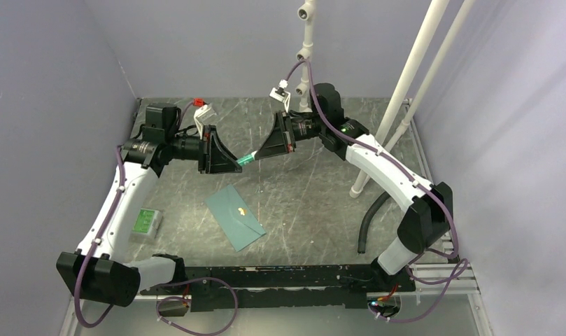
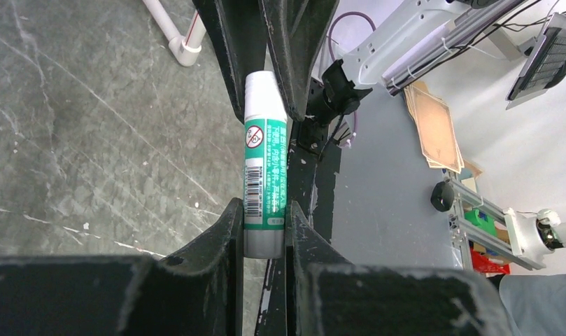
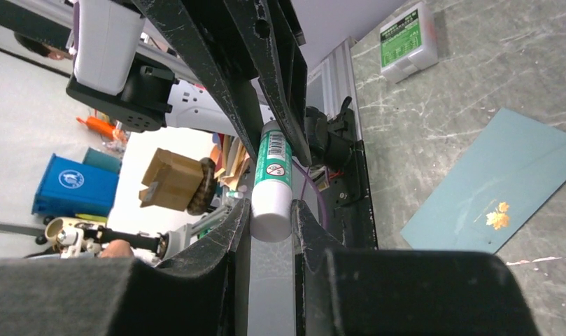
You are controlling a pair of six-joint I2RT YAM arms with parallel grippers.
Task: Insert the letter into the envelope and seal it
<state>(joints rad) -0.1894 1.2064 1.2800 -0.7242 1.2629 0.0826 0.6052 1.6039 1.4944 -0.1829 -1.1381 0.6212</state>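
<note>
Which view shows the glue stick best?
Left wrist: the glue stick shows nearly full length, with its label and barcode legible. Right wrist shows it foreshortened, white end nearest. Top external shows only a small green bit between the left gripper and right gripper.

Small packet (image 1: 145, 224), glue stick (image 1: 247, 160), black hose (image 1: 371, 220)

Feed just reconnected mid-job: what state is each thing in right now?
glue stick, held in mid-air, cap looks on
left claw, shut on its grey base
right claw, shut on its white cap end
envelope, flat on table, gold mark up, no flap raised
green-and-white packet, lying on table, free
</note>
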